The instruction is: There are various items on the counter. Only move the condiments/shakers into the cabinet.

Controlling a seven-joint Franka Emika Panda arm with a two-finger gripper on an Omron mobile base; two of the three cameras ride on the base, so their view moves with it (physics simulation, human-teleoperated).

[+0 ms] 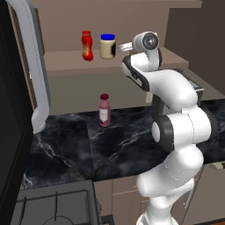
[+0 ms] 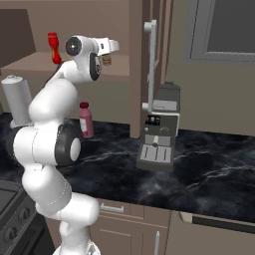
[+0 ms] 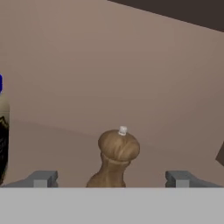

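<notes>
Shaker [image 3: 116, 157]: small wooden one, upright on the cabinet shelf [image 1: 66, 61], sitting between my finger tips; seen from the right it's just past the hand.
Gripper [image 3: 111, 179]: jaws spread wide, tips well clear of shaker both sides, holding nothing.
Risk: if I pull back crooked, a finger could clip the shaker and tip it; it's narrow-based, prob. topples easy.
Risk 2: jar [image 1: 107, 46] is close on the left, wrist swing could knock it.
Red bottle [image 1: 87, 45]: on shelf beside jar.
Pink bottle [image 1: 104, 110]: on counter [image 1: 88, 145], leave it.
Hidden: shaker base cut off at bottom edge, can't confirm it sits flat. Jar mostly cropped in hand view.
</notes>
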